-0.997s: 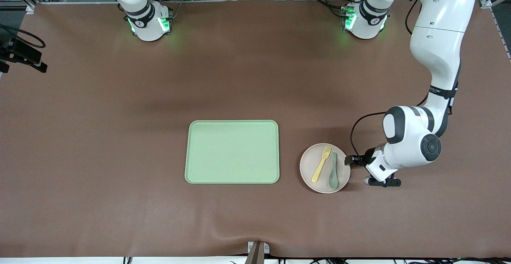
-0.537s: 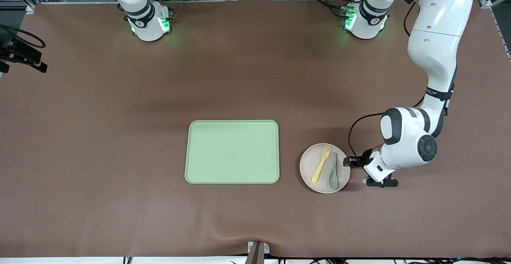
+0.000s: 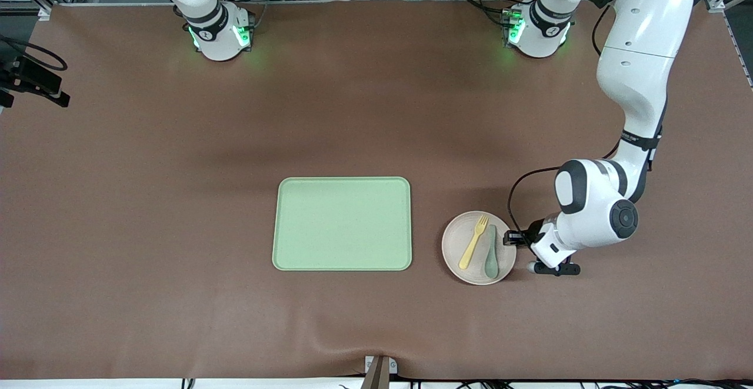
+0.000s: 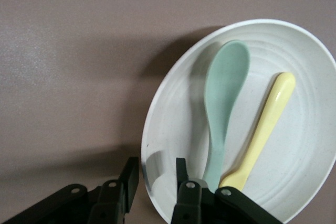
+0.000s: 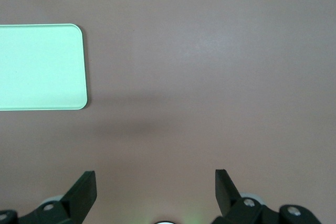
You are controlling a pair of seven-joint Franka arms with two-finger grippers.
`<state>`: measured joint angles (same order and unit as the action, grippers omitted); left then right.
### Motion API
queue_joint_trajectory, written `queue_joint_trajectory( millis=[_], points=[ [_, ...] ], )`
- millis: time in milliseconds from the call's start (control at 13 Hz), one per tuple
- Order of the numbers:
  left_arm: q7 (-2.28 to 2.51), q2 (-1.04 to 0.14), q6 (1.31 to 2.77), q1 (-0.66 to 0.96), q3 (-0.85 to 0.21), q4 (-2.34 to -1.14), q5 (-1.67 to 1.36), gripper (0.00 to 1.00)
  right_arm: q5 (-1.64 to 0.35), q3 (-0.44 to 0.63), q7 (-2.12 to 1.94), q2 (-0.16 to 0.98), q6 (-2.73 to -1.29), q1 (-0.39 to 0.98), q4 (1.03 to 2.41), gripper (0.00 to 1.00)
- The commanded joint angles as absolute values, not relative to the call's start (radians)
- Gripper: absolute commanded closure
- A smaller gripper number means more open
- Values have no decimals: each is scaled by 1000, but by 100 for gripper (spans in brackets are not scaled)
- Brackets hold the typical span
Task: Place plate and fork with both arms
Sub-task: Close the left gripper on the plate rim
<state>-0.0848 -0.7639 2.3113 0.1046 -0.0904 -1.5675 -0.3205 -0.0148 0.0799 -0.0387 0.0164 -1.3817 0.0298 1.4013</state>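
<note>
The pale beige-pink plate (image 3: 460,261) lies on the brown table beside the green tray, toward the left arm's end. The pale-yellow fork (image 3: 474,242) and a grey-green spoon (image 3: 490,253) lie side by side on it. My left gripper (image 3: 513,239) is low at the plate's rim on the side away from the tray. In the left wrist view the plate (image 4: 310,145), fork (image 4: 265,129) and spoon (image 4: 226,93) show, and my left gripper (image 4: 156,174) is open with one finger inside the rim and one outside. My right gripper (image 5: 156,187) is open and empty above bare table; that arm waits.
The rectangular light-green tray (image 3: 341,224) lies empty in the middle of the table; one end of it shows in the right wrist view (image 5: 37,66). The two green-lit arm bases stand along the table's edge farthest from the front camera.
My left arm has moved its gripper a little toward the plate, so the fingers now straddle the rim. The plate, fork and spoon have not moved. The right arm has not moved.
</note>
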Motion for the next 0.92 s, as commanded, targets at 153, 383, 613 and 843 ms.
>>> queue_joint_trajectory(
  millis=[153, 383, 613, 843],
  points=[
    [-135, -781, 2322, 100, -92, -1548, -344, 77, -11, 84, -34, 12, -1381, 41, 1405, 0],
    [-137, -790, 2336, 98, -92, -1548, -344, 81, -11, 84, -34, 12, -1381, 41, 1405, 0],
    [-140, -796, 2341, 100, -92, -1546, -344, 84, -12, 84, -34, 12, -1382, 41, 1407, 0],
    [-141, -792, 2342, 100, -92, -1546, -342, 97, -12, 84, -34, 12, -1382, 46, 1408, 0]
  ],
)
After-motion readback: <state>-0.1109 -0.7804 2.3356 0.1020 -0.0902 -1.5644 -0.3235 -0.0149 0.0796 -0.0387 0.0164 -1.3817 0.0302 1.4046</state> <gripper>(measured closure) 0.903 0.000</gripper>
